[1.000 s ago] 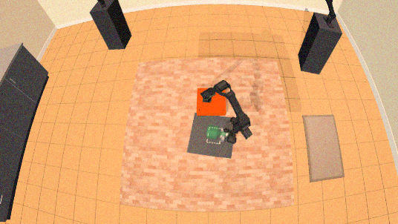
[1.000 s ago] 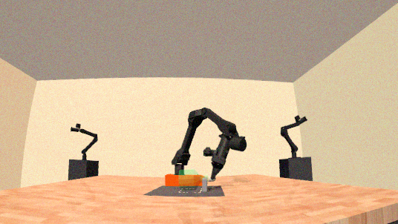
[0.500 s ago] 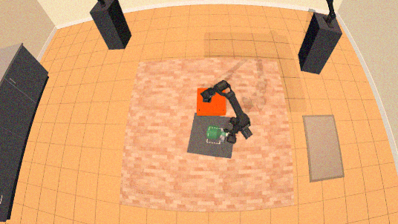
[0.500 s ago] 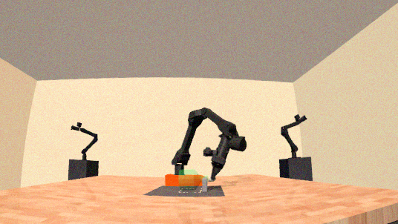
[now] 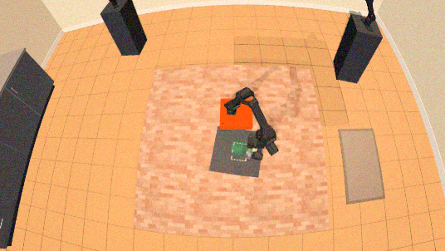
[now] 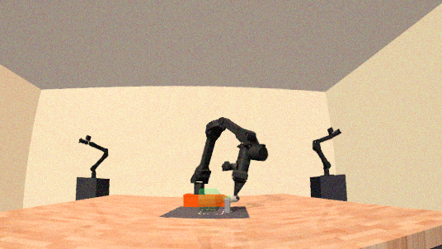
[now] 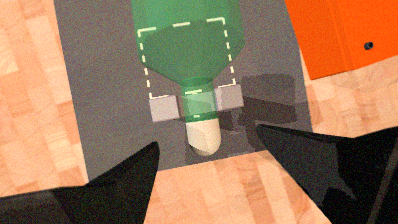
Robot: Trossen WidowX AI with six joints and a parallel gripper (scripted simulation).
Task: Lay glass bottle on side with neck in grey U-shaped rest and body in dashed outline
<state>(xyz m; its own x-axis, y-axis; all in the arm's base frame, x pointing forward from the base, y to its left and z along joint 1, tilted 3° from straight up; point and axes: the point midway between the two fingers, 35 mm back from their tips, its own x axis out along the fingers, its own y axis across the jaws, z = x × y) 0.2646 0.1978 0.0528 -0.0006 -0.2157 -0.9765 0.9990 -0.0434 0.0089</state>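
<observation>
Green glass bottle (image 5: 238,149) (image 6: 211,199) (image 7: 190,47) on its side, neck at six o'clock in the wrist view, between the grey rest's posts (image 6: 227,205) (image 7: 164,108) (presumably against rolling); gripper fingers (image 6: 236,197) wide, freeing it.

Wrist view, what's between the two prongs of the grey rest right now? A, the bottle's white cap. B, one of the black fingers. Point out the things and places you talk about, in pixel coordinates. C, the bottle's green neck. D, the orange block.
C: the green neck (image 7: 200,102) runs between the two grey prongs (image 7: 164,108) (image 7: 229,97), with the white cap (image 7: 204,137) beyond them.
</observation>
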